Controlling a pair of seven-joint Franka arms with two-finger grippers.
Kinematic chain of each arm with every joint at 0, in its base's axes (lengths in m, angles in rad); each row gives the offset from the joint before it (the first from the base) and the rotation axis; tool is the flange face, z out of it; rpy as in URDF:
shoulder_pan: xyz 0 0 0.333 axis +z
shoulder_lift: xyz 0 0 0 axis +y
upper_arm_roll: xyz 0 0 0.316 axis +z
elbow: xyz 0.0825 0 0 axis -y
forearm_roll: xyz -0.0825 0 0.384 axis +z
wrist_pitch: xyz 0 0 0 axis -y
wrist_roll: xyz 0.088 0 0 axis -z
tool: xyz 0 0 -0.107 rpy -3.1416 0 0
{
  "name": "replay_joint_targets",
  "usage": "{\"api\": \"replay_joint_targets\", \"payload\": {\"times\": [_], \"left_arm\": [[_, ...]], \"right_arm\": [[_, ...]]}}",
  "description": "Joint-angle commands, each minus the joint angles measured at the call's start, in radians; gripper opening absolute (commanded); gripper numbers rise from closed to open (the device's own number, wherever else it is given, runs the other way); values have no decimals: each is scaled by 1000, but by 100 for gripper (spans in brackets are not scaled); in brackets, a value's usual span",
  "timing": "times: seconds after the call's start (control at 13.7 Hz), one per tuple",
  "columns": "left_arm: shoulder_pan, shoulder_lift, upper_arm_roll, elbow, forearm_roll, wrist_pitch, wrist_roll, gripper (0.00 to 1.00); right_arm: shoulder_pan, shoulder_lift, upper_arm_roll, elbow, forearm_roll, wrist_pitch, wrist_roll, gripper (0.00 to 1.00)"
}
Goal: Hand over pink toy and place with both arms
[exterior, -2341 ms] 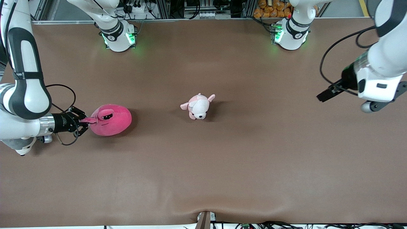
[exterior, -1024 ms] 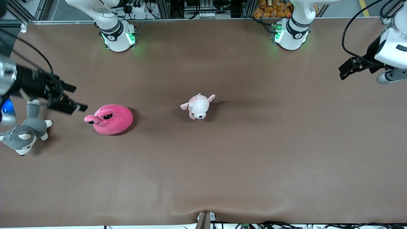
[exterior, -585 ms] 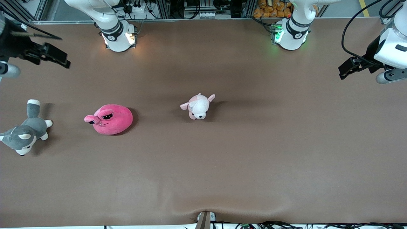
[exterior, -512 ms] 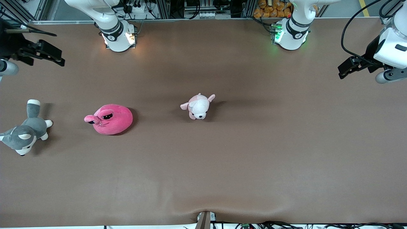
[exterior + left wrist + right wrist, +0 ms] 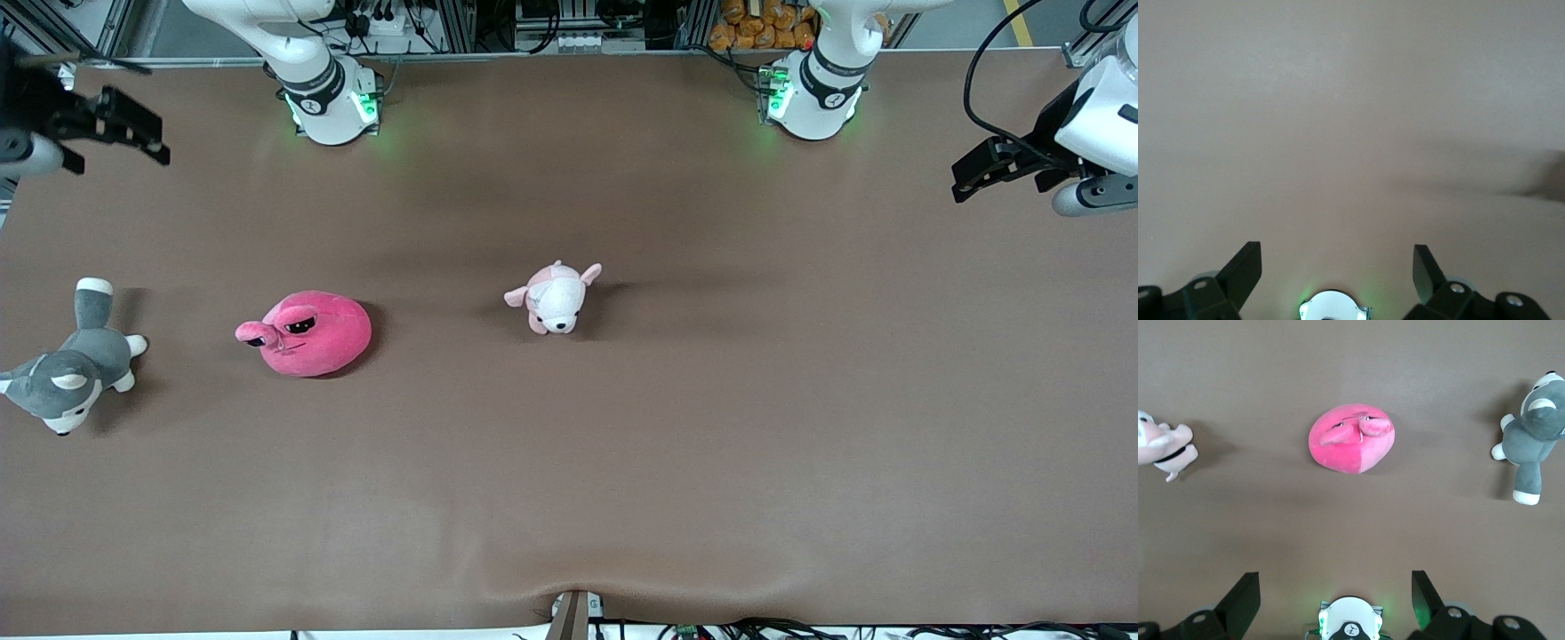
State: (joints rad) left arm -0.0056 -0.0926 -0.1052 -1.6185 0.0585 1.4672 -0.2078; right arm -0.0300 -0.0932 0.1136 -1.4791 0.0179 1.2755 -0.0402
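Both end effectors hang in the air with their fingers spread wide and nothing between them. Seen from the front camera, the right end effector [image 5: 133, 129] is over the counter's edge at the right arm's end, close to the row of bases, and the left end effector [image 5: 982, 173] is over the counter's edge at the left arm's end. In the right wrist view its two dark fingers [image 5: 1245, 597] stand far apart above the cloth where the three toys lie, and the left wrist view shows that arm's fingers [image 5: 1245, 267] equally wide, with only plain surface under them.

The counter [image 5: 711, 444] is covered with a smooth brown cloth that puckers slightly at the edge nearest the front camera. Along the top of that view, past the two white arm bases with green lights, runs a metal frame with cables and a stack of orange packets [image 5: 756, 27].

The pink toy [image 5: 307, 333] lies on the counter toward the right arm's end, touched by neither end effector, its half-closed black eyes turned up. A pale pink-and-white puppy plush [image 5: 553, 298] sits near the middle of the counter, well apart from it. A grey-and-white husky plush [image 5: 67, 373] lies at the right arm's end, partly cut off by the edge of the view.
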Motion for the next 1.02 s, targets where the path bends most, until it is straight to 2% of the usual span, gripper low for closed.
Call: {"api": "replay_joint_targets", "payload": {"times": [0.0,0.22,0.73,0.95], "left_arm": [[3,-16,1,0,-22,-16,19,100],[3,-16,1,0,-22,-16,21,100],[4,-15,2,0,-22,-18,25,100],[9,-6,2,35,-8,-22,21,100]], "right_arm": [[-13,-40,8,-43,-16,31,-32,100],[-33,3,5,17,-18,31,-35,100],[-33,10,9,22,-13,31,-47,100],[-34,10,8,23,-12,30,-49,100]]}}
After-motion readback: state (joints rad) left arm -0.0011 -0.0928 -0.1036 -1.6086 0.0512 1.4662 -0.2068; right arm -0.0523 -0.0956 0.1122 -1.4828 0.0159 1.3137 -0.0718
